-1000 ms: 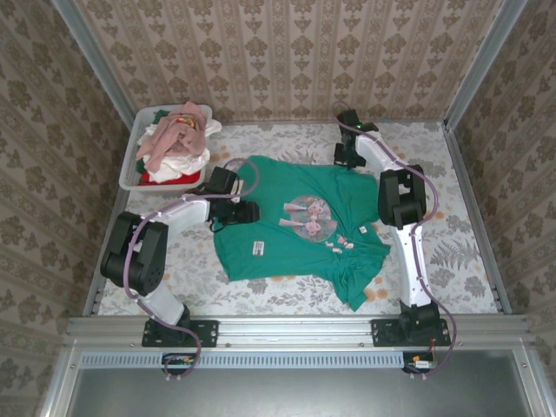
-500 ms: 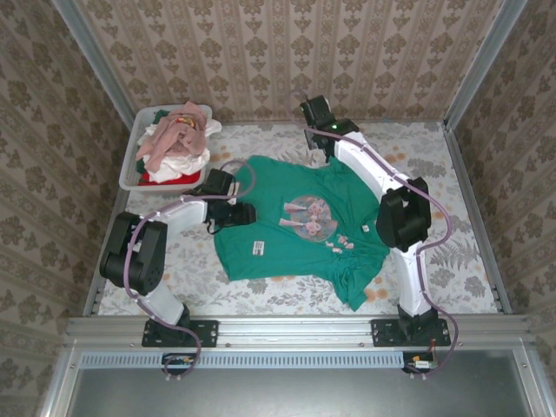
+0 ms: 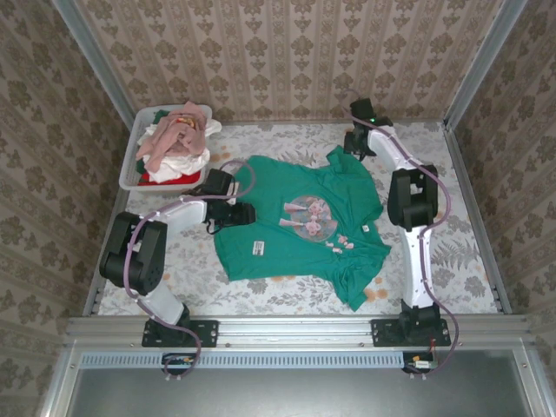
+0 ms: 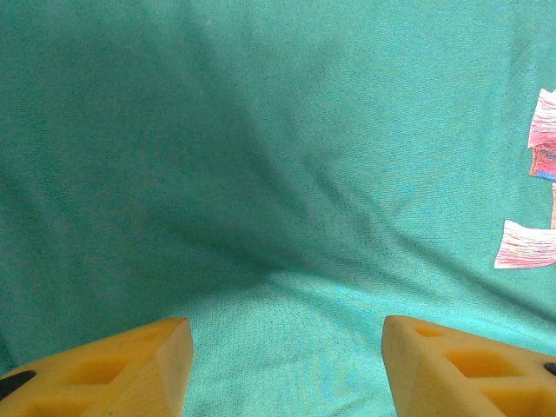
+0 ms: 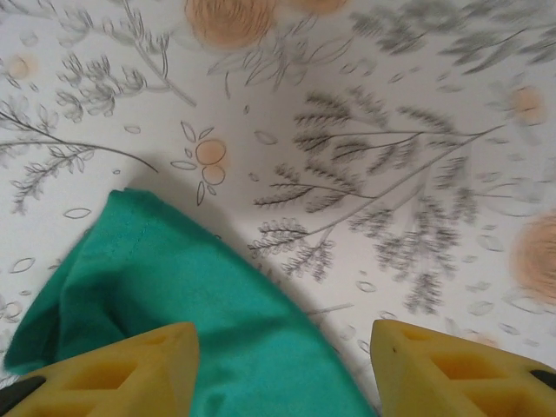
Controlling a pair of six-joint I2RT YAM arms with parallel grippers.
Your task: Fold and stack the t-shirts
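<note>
A teal-green t-shirt [image 3: 295, 230] lies spread flat in the middle of the table, its round pink-grey print [image 3: 310, 214] facing up. My left gripper [image 3: 246, 213] rests low over the shirt's left side. Its jaws [image 4: 287, 339] are open, with teal cloth [image 4: 278, 174] beneath them and nothing held. My right gripper [image 3: 354, 148] hovers at the shirt's back right sleeve [image 3: 337, 158]. It is open [image 5: 285, 343] above that sleeve's edge [image 5: 165, 287] and holds nothing. More t-shirts [image 3: 178, 139], pink, white and red, are heaped in the tub.
The white tub [image 3: 130, 170] stands at the back left corner. A floral cloth [image 5: 382, 156] covers the table, bare around the shirt to the right and front. Metal rails and wallpapered walls [image 3: 486, 104] close in the sides and back.
The right arm swung left along the back, then returned to the back right sleeve, and its jaws went from shut to open. The sleeve now lies farther out but still partly folded. The left arm stayed still.
</note>
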